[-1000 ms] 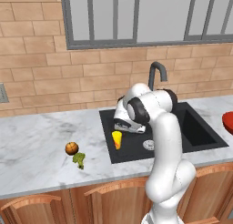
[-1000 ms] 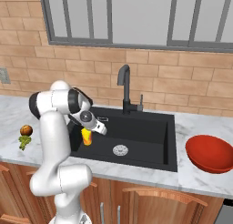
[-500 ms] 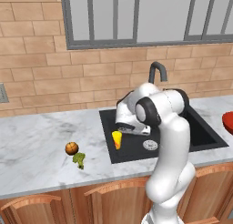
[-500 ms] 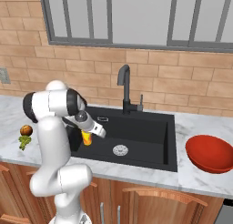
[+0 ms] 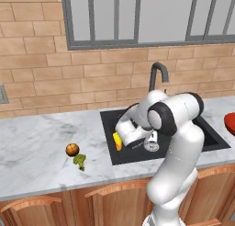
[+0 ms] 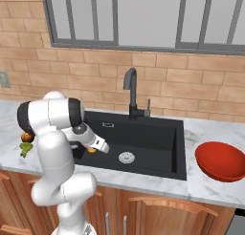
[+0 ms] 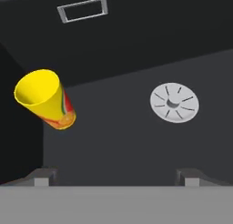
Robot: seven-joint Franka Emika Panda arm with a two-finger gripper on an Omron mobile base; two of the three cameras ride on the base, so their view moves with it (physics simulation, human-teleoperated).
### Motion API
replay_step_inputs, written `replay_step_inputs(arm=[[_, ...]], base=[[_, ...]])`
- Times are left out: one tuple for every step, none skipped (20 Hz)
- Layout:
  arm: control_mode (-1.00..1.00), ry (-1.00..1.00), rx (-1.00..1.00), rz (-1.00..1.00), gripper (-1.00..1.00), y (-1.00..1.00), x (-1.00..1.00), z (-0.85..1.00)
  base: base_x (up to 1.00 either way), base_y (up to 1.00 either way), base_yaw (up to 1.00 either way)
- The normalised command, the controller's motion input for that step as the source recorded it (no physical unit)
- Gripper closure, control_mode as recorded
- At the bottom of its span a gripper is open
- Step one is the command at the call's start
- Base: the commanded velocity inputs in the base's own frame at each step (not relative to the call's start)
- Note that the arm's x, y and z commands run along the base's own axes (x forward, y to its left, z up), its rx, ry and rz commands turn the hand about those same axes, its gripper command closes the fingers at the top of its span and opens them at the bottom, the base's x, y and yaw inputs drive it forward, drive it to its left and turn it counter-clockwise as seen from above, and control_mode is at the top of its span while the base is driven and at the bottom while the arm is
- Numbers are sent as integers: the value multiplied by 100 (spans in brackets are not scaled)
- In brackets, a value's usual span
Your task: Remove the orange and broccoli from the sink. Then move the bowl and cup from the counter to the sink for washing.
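Yellow cup [image 7: 44, 99] standing upright in black sink [image 7: 136, 141], up-left of wide-open, empty jaws, apart from them.

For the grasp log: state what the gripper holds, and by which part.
Nothing is held. The gripper is open over the sink, and the cup sits apart from its fingertips.
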Motion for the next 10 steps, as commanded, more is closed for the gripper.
replay_step_inputs(arm=[[-100, 19, 0, 0, -100, -5, 2, 69], [-100, 14, 0, 0, -100, -4, 6, 73], [-100, 17, 0, 1, -100, -2, 5, 71], [-100, 13, 0, 1, -100, 0, 8, 73], [-100, 14, 0, 1, -100, 0, 6, 72], [-100, 12, 0, 2, -100, 0, 11, 73], [-100, 13, 0, 1, -100, 0, 9, 73], [-100, 13, 0, 1, -100, 0, 9, 73], [-100, 10, 0, 1, -100, 0, 11, 75], [-100, 10, 0, 0, -100, 0, 15, 75]], base=[[0, 0, 0], [0, 0, 0], [0, 0, 0], [0, 0, 0], [0, 0, 0], [0, 0, 0], [0, 0, 0], [0, 0, 0], [0, 0, 0], [0, 0, 0]])
